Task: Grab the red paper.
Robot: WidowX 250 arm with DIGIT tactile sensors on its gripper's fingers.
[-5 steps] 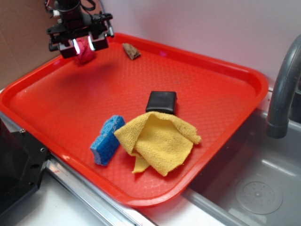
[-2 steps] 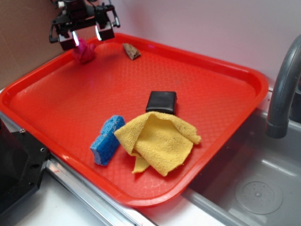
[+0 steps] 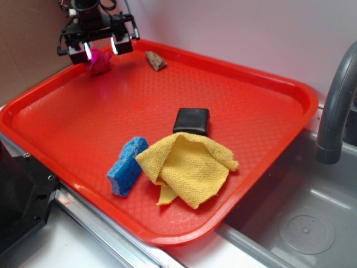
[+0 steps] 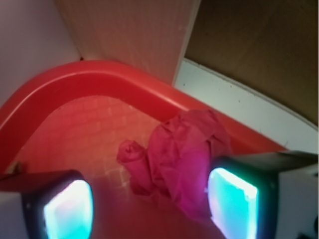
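Gripper (image 3: 100,49) hovers at the tray's (image 3: 268,84) far left corner, jaws parted wide, gripping nothing; the red paper (image 4: 182,157), a wrinkled crimson wad, sits between its glowing pads (image 4: 232,199).

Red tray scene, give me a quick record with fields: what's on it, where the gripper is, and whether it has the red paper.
surface: orange-red tray beside a sink
target: red paper, crumpled, at the tray's far left corner
gripper: gripper open, fingers either side of the paper
contact: one finger pad touches the paper; the other stands apart
grasp: not closed on it yet
other items: blue sponge, yellow cloth, black block, brown scrap
faucet: grey faucet at right
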